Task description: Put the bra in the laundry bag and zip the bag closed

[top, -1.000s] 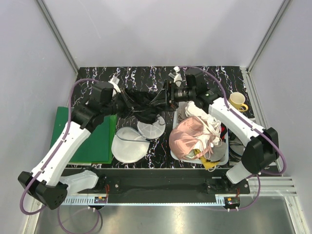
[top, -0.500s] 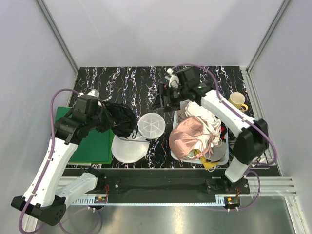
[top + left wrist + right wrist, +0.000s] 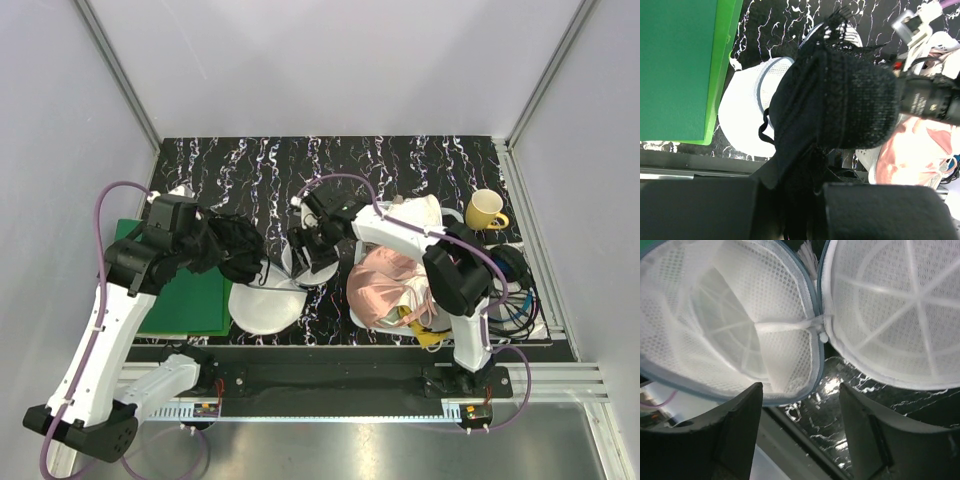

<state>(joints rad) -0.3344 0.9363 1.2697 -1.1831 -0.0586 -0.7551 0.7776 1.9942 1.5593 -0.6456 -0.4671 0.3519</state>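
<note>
Left wrist view: the left end effector (image 3: 792,192) is seen pinched on the bra (image 3: 850,105), with its fingertips buried in the bunched black fabric. The bra is held over the far left rim of the laundry bag (image 3: 262,308), which is laid open on the surface (image 3: 250,160); whether they touch cannot be told. The right end effector (image 3: 800,390) is spread, with nothing gripped, just above the bag's hinge. From above, the ribbed panel (image 3: 890,305) is largely hidden beneath it.
</note>
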